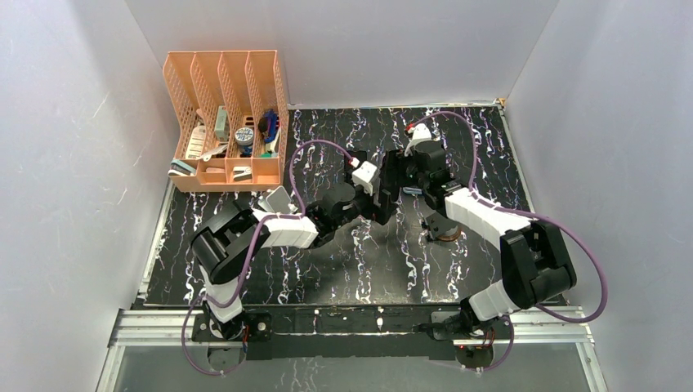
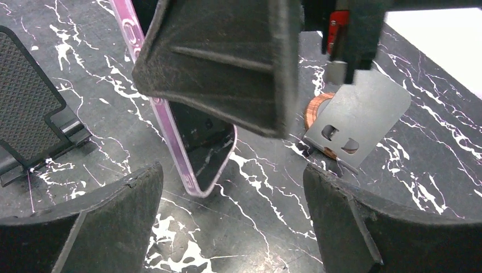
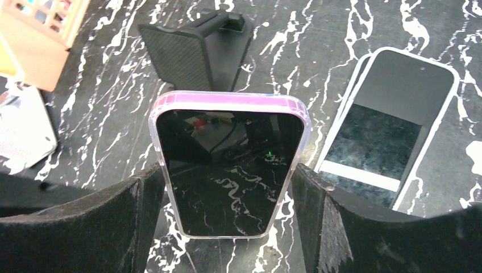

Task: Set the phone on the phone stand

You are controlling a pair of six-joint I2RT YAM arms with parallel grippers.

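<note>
The phone (image 3: 227,165) has a dark screen and a clear pink-edged case. My right gripper (image 3: 227,210) is shut on its two long sides and holds it upright over the table. The black phone stand (image 3: 196,51) stands just beyond it, empty. In the left wrist view the phone (image 2: 199,142) hangs tilted, its lower corner well above the table, with the stand (image 2: 28,108) to the left. My left gripper (image 2: 233,216) is open and empty, close in front of the phone. In the top view both grippers, the left (image 1: 384,192) and the right (image 1: 411,171), meet at mid-table.
A second phone in a white case (image 3: 392,125) lies flat to the right of the held one. A copper tape roll (image 2: 315,111) and a grey metal plate (image 2: 358,119) sit nearby. An orange desk organiser (image 1: 225,122) with small items stands at the back left.
</note>
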